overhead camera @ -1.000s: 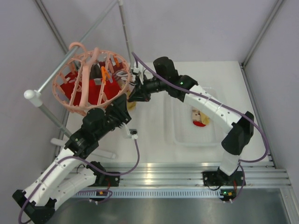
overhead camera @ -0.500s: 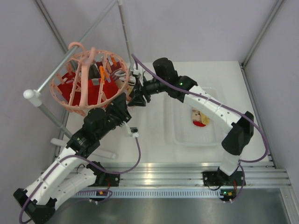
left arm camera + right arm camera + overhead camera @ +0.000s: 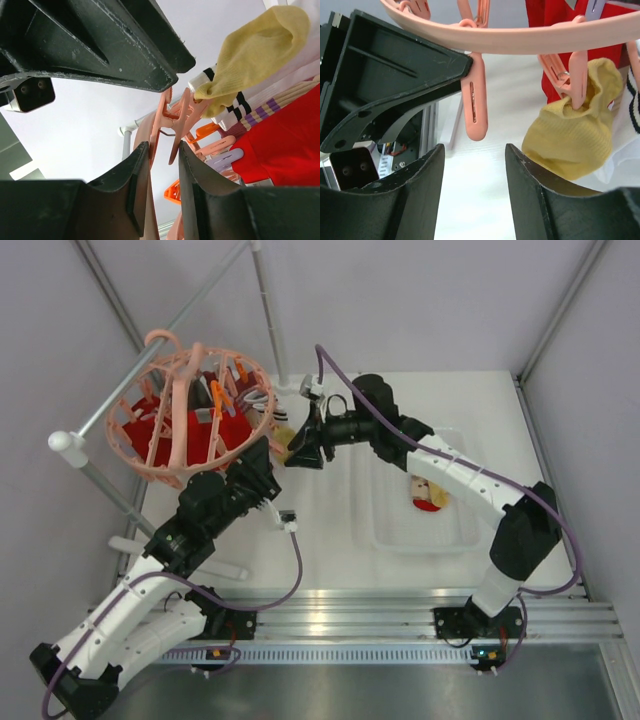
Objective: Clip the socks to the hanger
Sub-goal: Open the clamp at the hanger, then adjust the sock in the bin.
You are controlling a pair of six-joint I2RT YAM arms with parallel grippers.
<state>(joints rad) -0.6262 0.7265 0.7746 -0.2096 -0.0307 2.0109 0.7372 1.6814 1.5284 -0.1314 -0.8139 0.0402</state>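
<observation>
While the yellow sock (image 3: 575, 135) hangs limp & light on the hanger (image 3: 520, 39), w/ right fingers (image 3: 535, 200) apart & empty, left fingers (image 3: 200, 200) pinching a clip (image 3: 173, 120), I'd take the tray sock (image 3: 428, 492) by its cuff.

Pale grey walls (image 3: 420, 300), white table (image 3: 330, 540) (ribbed metal front edge), grey metal rail (image 3: 200, 300)

No legible text anywhere — labels, numbers, signs.

Overhead view; wrist close-ups beneath hanger (image 3: 187, 410)
</observation>
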